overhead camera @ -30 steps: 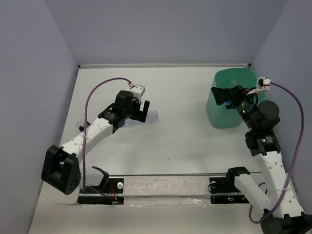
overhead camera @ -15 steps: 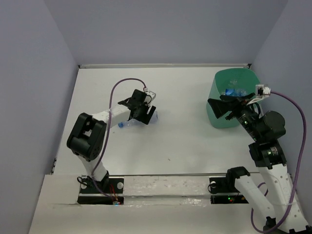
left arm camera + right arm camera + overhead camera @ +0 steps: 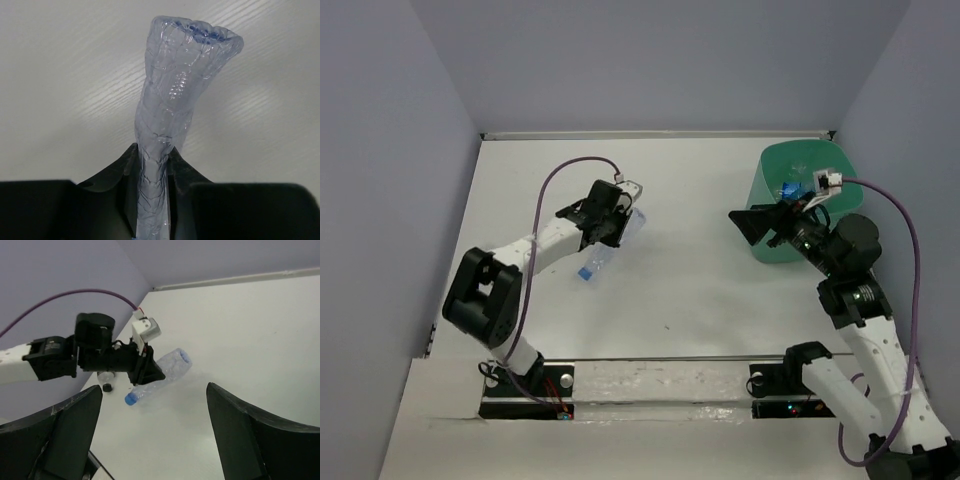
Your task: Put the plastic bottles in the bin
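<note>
My left gripper is shut on a clear plastic bottle with a blue cap, left of the table's middle. In the left wrist view the bottle is crushed thin between the fingers and its base points away. From the right wrist view this bottle hangs tilted, cap end lower, over its shadow. The teal bin stands at the right, with blue-labelled bottles inside. My right gripper is open and holds nothing, at the left edge of the bin.
Another small clear bottle with a dark cap lies by the left wall, behind the left arm. The purple walls close off the left, back and right. The arm bases and a rail run along the near edge.
My left gripper has shut on the bottle and swung it so the cap points toward the near left. My right gripper has moved left.
</note>
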Available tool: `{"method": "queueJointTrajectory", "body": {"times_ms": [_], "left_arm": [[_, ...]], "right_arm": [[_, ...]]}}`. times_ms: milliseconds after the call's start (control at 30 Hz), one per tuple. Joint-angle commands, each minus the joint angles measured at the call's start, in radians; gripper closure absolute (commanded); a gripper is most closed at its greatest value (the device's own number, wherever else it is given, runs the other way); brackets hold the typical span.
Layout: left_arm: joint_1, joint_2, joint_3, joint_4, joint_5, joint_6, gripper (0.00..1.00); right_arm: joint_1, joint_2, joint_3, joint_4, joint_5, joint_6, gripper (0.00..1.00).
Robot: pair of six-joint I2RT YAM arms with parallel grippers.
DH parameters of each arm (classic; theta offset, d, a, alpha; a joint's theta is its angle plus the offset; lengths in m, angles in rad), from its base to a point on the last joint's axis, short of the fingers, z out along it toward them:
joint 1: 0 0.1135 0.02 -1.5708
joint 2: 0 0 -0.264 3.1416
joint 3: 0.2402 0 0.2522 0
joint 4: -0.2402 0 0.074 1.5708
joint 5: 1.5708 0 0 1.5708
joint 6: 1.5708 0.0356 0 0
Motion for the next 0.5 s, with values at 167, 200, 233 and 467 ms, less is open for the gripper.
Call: {"method": "queueJointTrajectory", "body": {"times_ms": [167,200,233,467], "left_arm": [[-0.022,-0.330,-0.064,0.206,0.441,-0.137,0.85],[-0.022,-0.335,-0.067,0.211,0.522,-0.146,0.85],[-0.022,-0.338,-0.070,0.238,0.556,-0.152,0.85],[-0.047,-0.366,-0.094,0.352,0.829,-0.214,0.83]], "right_arm": [[0.256,0.180,-0.030,0.191,0.032,0.011,0.03],[0.273,0.234,-0.032,0.243,0.011,0.015,0.03],[0.301,0.262,-0.032,0.266,0.000,0.020,0.02],[0.347,0.409,0.005,0.370,-0.023,0.011,0.00]]}}
